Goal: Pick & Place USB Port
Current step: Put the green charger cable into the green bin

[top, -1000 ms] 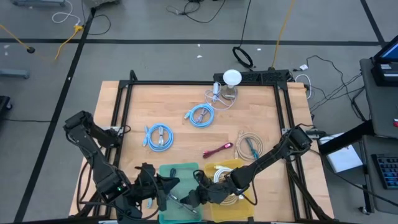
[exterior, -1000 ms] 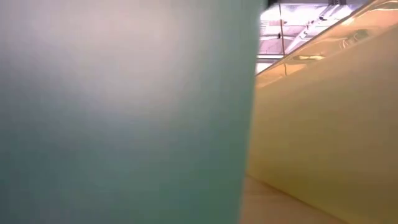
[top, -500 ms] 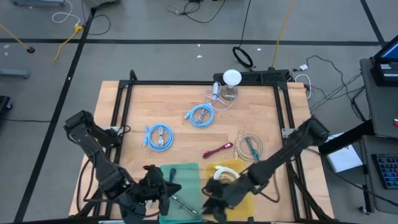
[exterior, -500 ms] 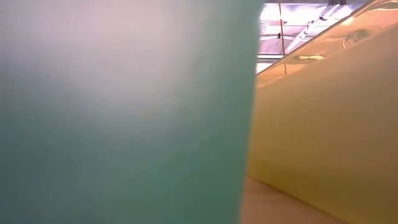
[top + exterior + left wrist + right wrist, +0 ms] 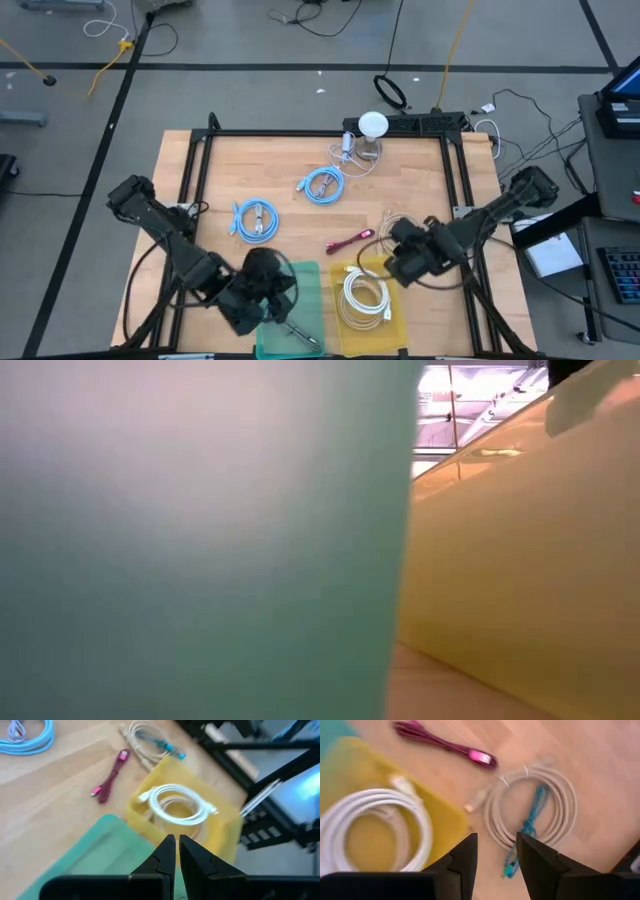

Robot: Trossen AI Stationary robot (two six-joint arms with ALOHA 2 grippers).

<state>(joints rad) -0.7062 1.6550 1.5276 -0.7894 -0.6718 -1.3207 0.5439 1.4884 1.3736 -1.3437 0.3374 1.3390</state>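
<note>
Right gripper point(image 5: 495, 855) empty above beige cable point(image 5: 535, 810), perhaps beside yellow tray point(image 5: 398, 300).

Low view: almost wholly blocked by the green bin point(image 5: 200, 540) wall and the yellow bin point(image 5: 520, 560) wall pressed close to the lens; table contents not visible there, only a sliver of room between them. High view: green bin point(image 5: 300, 305) partly covered by the left gripper point(image 5: 262, 300), its near end cut off by the picture's edge; thin item inside it too small to identify. Beige cable coil point(image 5: 400, 232) partly hidden under the right gripper point(image 5: 405, 262). Right wrist view: white cable point(image 5: 375, 827) cut off at the picture's edge. Left wrist view: background beyond the table blurred.
</note>
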